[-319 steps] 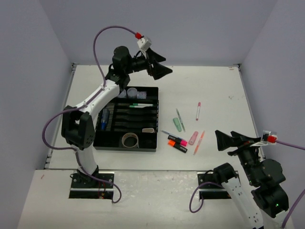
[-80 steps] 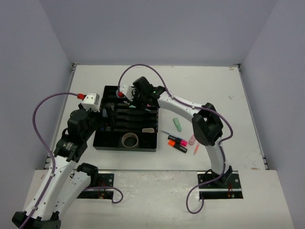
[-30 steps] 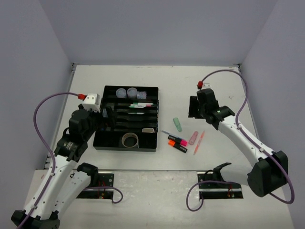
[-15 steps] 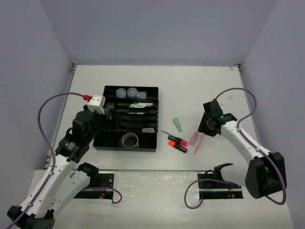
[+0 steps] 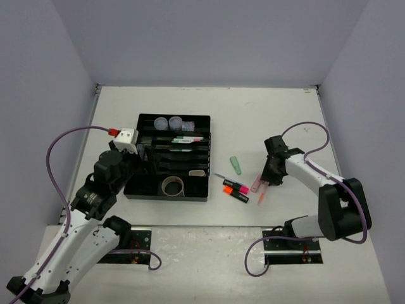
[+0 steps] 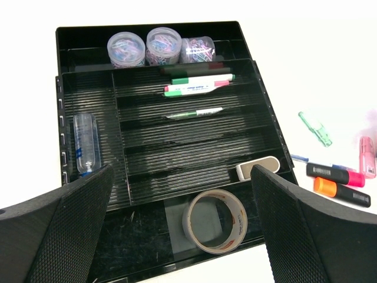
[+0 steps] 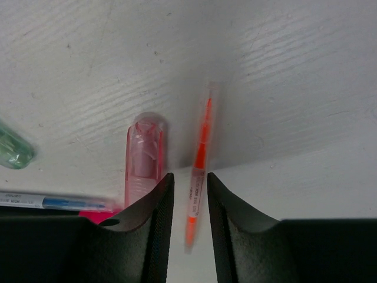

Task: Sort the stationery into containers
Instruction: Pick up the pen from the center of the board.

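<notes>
My right gripper (image 7: 189,177) is low over the table, near the right side (image 5: 269,179). Its jaws are narrow and straddle a thin orange pen (image 7: 202,135), with small gaps on both sides. A pink highlighter (image 7: 145,153) lies just left of that pen, outside the jaws. My left gripper (image 6: 181,171) hangs wide open above the left part of the black organiser tray (image 6: 147,26), holding nothing. To its front right in the tray lies the grey tape roll (image 6: 216,220). The tray also holds three clear tubs (image 6: 162,44), thin pens (image 6: 197,88) and a blue-capped tube (image 6: 84,141).
On the table right of the tray lie a green highlighter (image 5: 235,165), a pink-and-black highlighter (image 5: 235,185), an orange-and-black highlighter (image 5: 235,194) and a thin blue pen (image 5: 221,177). A small white-and-beige block (image 6: 257,168) sits in a tray slot. Grey walls close in three sides.
My right arm has come down over the orange pen, its jaws narrowing around it. My left arm has moved far across and lower, to the left part of the tray.
</notes>
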### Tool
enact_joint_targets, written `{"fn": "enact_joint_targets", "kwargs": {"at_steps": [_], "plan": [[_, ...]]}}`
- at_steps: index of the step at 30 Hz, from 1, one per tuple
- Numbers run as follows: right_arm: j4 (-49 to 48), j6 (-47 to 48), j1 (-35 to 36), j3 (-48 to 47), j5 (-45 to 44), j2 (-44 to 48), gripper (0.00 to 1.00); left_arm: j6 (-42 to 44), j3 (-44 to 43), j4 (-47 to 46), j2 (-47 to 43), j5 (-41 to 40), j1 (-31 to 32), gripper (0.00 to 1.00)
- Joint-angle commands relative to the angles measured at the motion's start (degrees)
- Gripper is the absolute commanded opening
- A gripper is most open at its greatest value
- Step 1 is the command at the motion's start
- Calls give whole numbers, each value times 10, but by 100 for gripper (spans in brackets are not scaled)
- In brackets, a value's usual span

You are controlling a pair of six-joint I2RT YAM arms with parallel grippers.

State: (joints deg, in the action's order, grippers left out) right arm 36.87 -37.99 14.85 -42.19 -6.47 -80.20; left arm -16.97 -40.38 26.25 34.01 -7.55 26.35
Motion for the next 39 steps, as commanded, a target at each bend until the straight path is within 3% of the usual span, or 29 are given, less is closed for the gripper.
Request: {"fn": "enact_joint_targets", "kwargs": {"at_steps": [1, 6, 11, 15, 19, 27, 31, 34, 39], "plan": [[-31, -21, -3, 11, 9, -2, 30, -7, -20, 0, 2, -6, 7, 100], [-14, -14, -4, -2, 24, -17, 27, -6, -22, 0, 5, -5, 12, 100], [-12, -5, -6, -7, 35, -26, 15, -6, -24, 5, 0, -9, 15, 100], [-4, 0, -6, -12, 49, -41, 15, -6, -25, 7, -1, -13, 20, 100], [1, -1, -6, -17, 43, -40, 6, -5, -27, 9, 0, -15, 27, 100], [61, 5, 17, -115, -25, 86, 0, -6, -31, 12, 6, -29, 29, 100], [-28, 109, 89, -210, 48, 83, 0, -12, -35, 15, -5, -70, 24, 100], [-110, 258, 134, -296, 116, 10, 0, -16, -33, 11, -20, -89, 7, 100], [-114, 457, 156, -460, 287, -140, 1, -20, -24, 2, -52, -101, -29, 100]]}}
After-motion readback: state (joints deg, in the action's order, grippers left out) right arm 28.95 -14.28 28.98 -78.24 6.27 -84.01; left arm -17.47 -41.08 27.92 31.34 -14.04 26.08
